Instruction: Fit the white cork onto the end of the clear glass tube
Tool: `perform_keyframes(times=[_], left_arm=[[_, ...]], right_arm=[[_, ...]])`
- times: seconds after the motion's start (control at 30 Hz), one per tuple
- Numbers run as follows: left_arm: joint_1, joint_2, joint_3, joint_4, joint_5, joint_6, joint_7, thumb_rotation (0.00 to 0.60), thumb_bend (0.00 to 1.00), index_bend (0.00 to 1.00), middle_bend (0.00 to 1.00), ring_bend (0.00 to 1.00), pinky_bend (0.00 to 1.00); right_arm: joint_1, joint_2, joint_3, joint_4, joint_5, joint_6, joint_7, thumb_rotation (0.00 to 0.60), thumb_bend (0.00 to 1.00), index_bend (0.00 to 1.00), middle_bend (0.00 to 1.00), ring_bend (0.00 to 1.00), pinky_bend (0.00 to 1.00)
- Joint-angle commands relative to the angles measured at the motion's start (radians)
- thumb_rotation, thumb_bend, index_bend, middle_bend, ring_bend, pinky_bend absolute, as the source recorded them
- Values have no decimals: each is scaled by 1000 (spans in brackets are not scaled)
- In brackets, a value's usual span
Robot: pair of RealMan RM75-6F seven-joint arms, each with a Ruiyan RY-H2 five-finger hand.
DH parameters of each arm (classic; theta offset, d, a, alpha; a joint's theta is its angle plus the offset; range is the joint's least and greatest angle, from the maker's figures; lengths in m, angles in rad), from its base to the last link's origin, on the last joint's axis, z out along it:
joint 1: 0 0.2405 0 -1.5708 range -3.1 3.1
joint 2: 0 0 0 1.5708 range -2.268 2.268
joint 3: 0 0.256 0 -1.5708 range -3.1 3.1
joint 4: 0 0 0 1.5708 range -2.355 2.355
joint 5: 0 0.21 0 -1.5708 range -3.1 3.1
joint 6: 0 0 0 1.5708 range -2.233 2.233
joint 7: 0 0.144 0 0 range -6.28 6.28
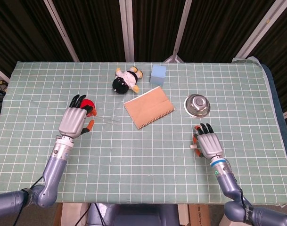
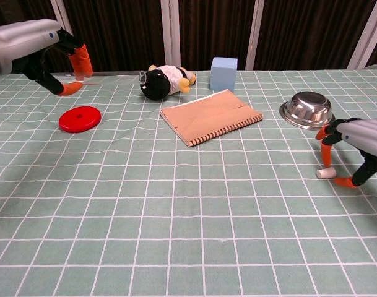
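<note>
My left hand (image 1: pixel 75 121) (image 2: pixel 33 46) pinches one end of the clear glass tube (image 1: pixel 108 120) (image 2: pixel 114 75) and holds it roughly level above the table, its free end pointing toward the plush toy. The small white cork (image 1: pixel 192 146) (image 2: pixel 325 174) lies on the green mat at the right. My right hand (image 1: pixel 209 145) (image 2: pixel 355 142) hovers low over the cork. One orange fingertip comes down just above the cork and the thumb tip rests on the mat beside it. The cork lies on the mat, not lifted.
A red disc (image 1: pixel 88 104) (image 2: pixel 80 119) lies under my left hand. At the back are a plush toy (image 1: pixel 126 80) (image 2: pixel 163 81) and a blue block (image 1: pixel 158 74) (image 2: pixel 223 73). A brown spiral notebook (image 1: pixel 149 107) (image 2: pixel 211 116) lies mid-table, and an upturned steel bowl (image 1: pixel 197 104) (image 2: pixel 308 109) sits behind my right hand.
</note>
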Motion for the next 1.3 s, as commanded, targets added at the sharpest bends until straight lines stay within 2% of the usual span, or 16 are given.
perform_keyframes(times=[0.03,0.27,0.5,0.9,1.03,1.3], left_arm=[[-1,0,0,2,0,0,0,600,718,503,457,82,0],[-4,-1,0,8,-1,-2,-1,600,718,503,457,81,0],[-5,-5,3,15,-5,-4,-5,600,718,503,457,82,0],[-4,-30,4,23,-27,-3,-12,600,718,503,458,82,0],[-7,-63,-6,22,-67,2,-5,600,718,503,459,81,0],[-29,-195,-50,55,-194,46,36,600,718,503,466,82,0]], right_arm=[[2,-3,-1,4,2,-1,1,600,324,511,176,0,0],[8,-14,-4,12,6,1,0,600,349,512,176,0,0],[11,-15,-3,1,4,13,-6,600,386,572,184,0,0],[2,3,-2,-24,-12,55,-6,600,390,585,187,0,0],[0,13,12,-38,-36,93,3,600,390,586,187,0,0],[16,32,60,-49,-132,201,-8,600,390,585,187,0,0]])
